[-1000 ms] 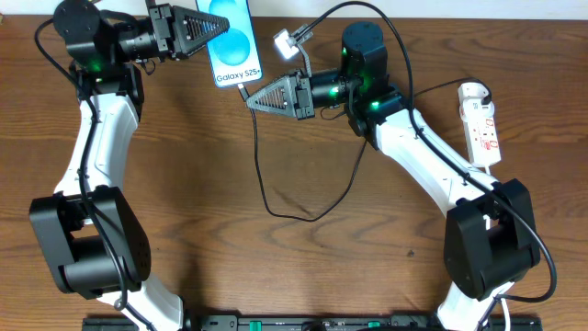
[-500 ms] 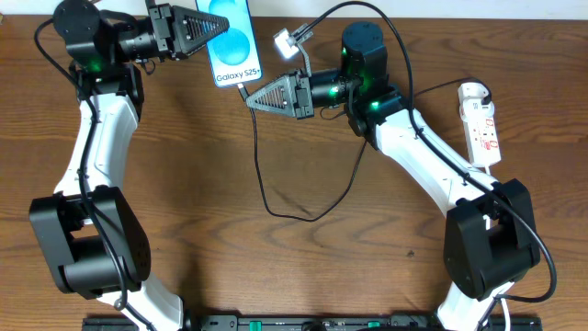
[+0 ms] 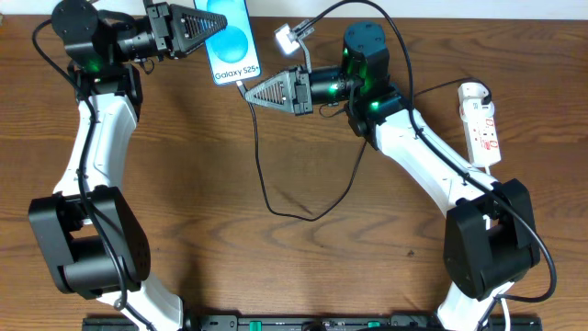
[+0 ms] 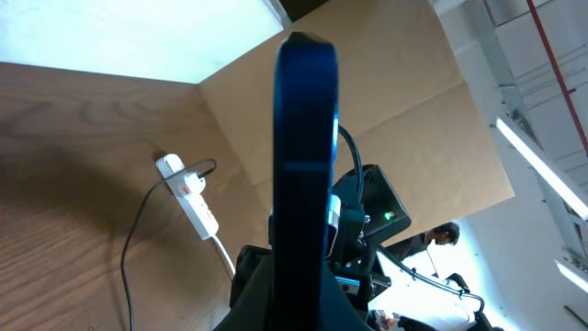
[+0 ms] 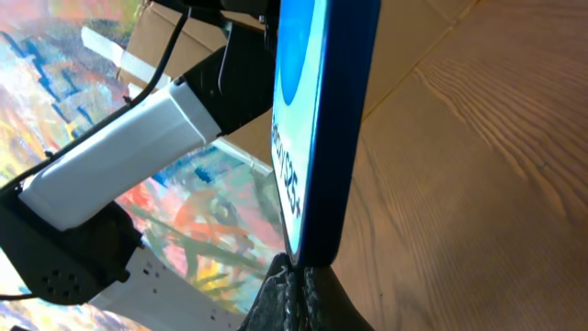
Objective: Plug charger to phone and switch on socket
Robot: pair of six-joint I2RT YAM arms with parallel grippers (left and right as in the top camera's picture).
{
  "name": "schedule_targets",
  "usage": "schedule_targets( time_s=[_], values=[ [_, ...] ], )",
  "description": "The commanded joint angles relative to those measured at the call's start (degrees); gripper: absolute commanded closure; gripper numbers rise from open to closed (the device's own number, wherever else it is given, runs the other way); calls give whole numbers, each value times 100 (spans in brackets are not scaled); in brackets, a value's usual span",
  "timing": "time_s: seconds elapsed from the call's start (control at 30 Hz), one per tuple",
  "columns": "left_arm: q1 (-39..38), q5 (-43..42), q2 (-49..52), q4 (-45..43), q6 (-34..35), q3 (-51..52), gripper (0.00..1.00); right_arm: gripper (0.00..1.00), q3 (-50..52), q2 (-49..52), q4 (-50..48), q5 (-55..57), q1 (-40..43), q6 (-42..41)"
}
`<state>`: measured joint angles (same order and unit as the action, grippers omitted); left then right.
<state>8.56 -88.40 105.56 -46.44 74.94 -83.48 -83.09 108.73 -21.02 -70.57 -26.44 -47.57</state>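
The phone (image 3: pixel 231 41), blue screen up, is held above the table's far edge by my left gripper (image 3: pixel 208 29), which is shut on its left side. In the left wrist view the phone (image 4: pixel 308 156) shows edge-on, rising from between the jaws of that gripper (image 4: pixel 308 280). My right gripper (image 3: pixel 246 93) is shut on the charger's plug end right at the phone's bottom edge. Its black cable (image 3: pixel 260 175) hangs down and loops over the table. In the right wrist view the phone (image 5: pixel 322 119) stands just above the closed tips of the right gripper (image 5: pixel 301 276), which hide the plug. The socket (image 3: pixel 482 119) lies far right.
A small white block (image 3: pixel 287 39) on a black lead sits just above the right wrist. The white power strip (image 4: pixel 197 207) shows in the left wrist view too, with a black lead trailing from it. Cardboard walls stand behind the table.
The right gripper with the plug and the phone have both shifted slightly toward the table's far edge. The grips are unchanged.
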Motion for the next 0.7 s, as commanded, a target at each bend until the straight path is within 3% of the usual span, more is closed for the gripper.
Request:
schedule_targets(
  time_s=[0.0,0.67],
  values=[
    [-20,-162,-96,-39,-76,-24,93,99,-13,33,-68,372,-63,-133],
    [20,-162,-96,-39,-79,-24,93,99,-13,33,129,673,-153,-160]
  ],
)
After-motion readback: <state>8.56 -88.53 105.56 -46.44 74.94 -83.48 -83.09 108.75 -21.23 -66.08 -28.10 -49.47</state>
